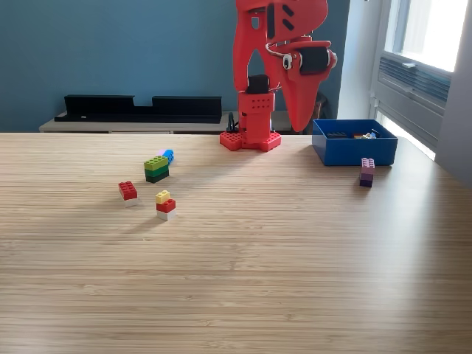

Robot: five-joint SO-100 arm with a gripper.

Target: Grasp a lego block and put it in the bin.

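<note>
Gripper (302, 118) hangs at 9 o'clock of the bin (354, 151); fingers' state cannot be told.

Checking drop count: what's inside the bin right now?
Over the bin's near wall, a few small pieces show at the back, dark and orange-ish, too small to identify. The near wall hides the floor, so no count.

Five lego stacks (156, 169), one blue bin (354, 150), one red arm (276, 66).
</note>
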